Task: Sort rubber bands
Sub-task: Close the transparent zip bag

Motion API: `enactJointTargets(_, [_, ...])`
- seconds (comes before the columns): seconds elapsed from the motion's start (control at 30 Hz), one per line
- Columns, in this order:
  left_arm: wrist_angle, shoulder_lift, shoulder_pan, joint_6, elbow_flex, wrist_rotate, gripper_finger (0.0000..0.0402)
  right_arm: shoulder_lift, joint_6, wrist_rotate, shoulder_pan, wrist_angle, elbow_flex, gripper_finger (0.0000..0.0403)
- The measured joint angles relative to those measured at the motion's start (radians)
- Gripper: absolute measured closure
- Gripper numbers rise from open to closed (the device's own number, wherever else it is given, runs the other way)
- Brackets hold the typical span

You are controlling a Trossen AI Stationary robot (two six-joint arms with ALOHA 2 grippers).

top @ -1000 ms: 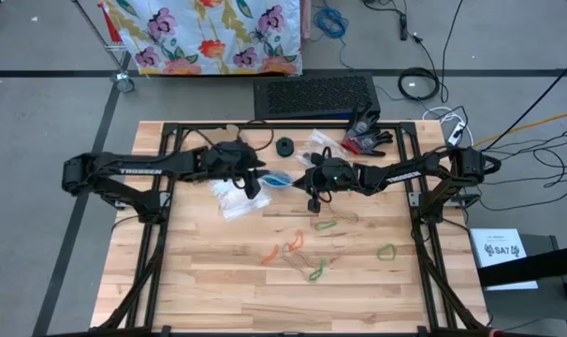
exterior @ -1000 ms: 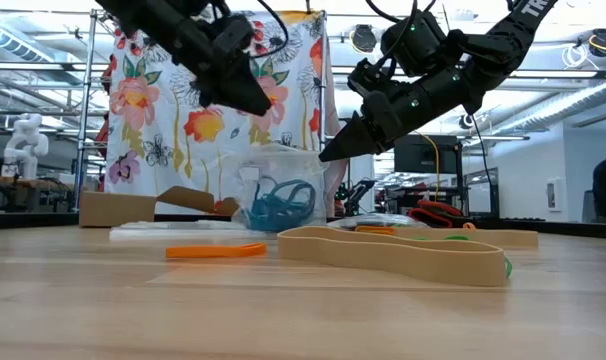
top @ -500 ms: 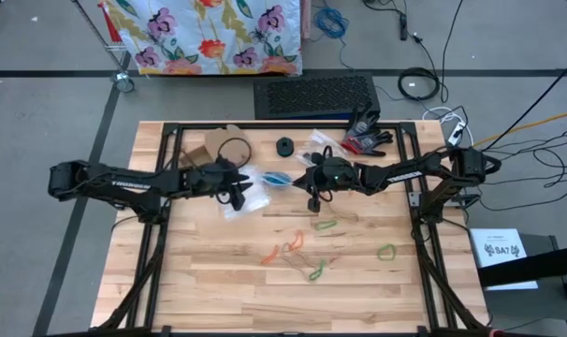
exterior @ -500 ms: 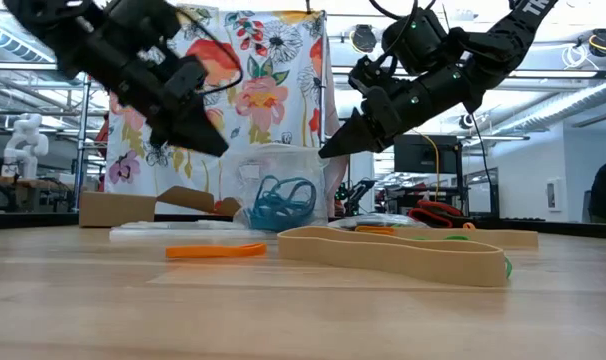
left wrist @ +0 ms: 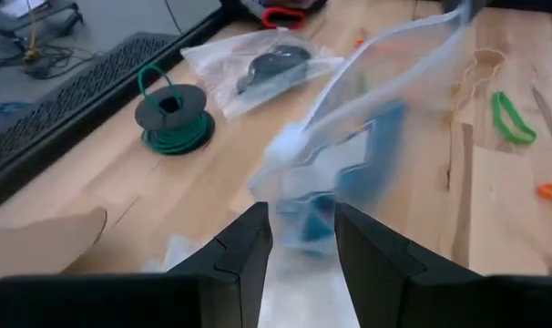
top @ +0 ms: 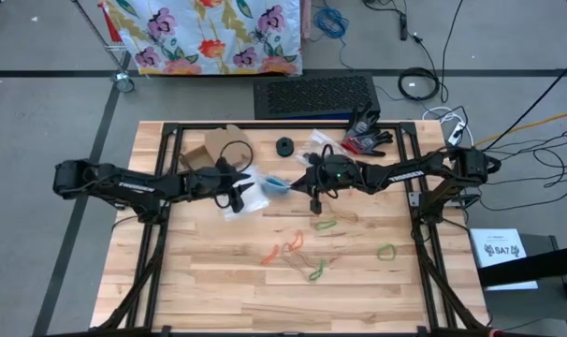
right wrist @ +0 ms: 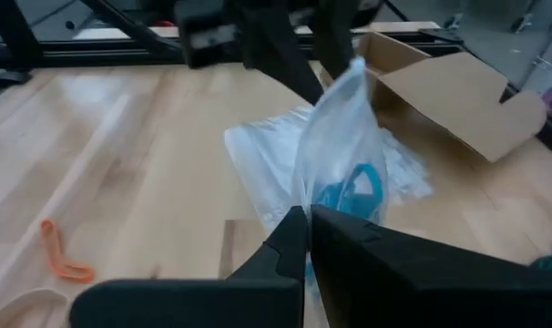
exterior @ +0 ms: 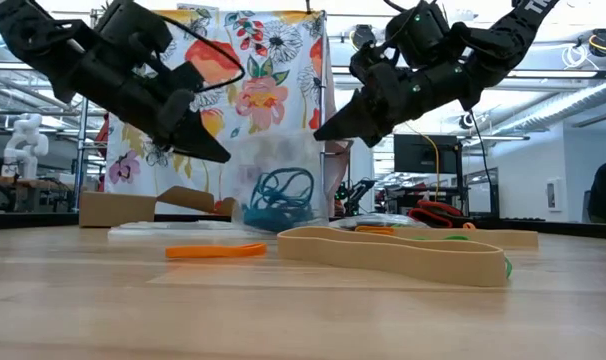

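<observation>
A clear plastic bag [exterior: 281, 190] holds several blue rubber bands [right wrist: 353, 193]. It hangs between my two grippers, above the middle of the table. My right gripper [top: 298, 182] is shut on it. My left gripper [top: 243, 193] is open, with its fingertips [left wrist: 258, 239] on either side of the bag's near part [left wrist: 323, 196]. Loose green [top: 326, 225], orange [top: 269, 254] and tan [top: 303, 258] rubber bands lie flat on the wood nearer the front edge. My left gripper: the bag shows blurred between its fingertips, and I cannot tell whether they touch it. My right gripper pinches the bag's upper edge [right wrist: 323, 187] between its two shut fingers. It comes slanting down from the table's right. The bag hangs below the fingertips with the blue bands in its lower half.
A pile of flat clear bags [top: 235, 202] lies under my left gripper. At the back are an open cardboard box [top: 205, 150], a green wire spool [left wrist: 173, 118], bags with dark contents [left wrist: 262, 66] and a black and red glove [top: 368, 137]. An orange band [exterior: 215, 251] and a tan band [exterior: 403, 252] lie near the low camera.
My left gripper has come down and drawn back toward the table's left edge, staying open, and now points slanting down at the bag. My right gripper has risen a little, shut on the bag. The bag has swung and shows blurred.
</observation>
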Motion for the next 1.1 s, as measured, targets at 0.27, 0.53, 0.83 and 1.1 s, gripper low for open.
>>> enactJointTargets(0.27, [-0.010,0.023,0.002,0.004,0.000,-0.034,0.0272,0.000,0.008,-0.058,0.001,0.006,0.000,0.0403])
enactJointTargets(0.53, [0.019,0.035,0.002,0.050,0.000,0.031,0.0272,0.000,0.021,-0.057,0.002,-0.025,0.000,0.0403])
enactJointTargets(0.83, [0.072,0.059,0.002,0.049,0.000,0.084,0.0288,0.000,0.039,-0.045,-0.002,-0.068,0.000,0.0403])
enactJointTargets(1.1, [0.121,0.060,0.002,0.067,0.000,0.157,0.0375,0.000,0.049,-0.040,-0.012,-0.074,0.000,0.0403])
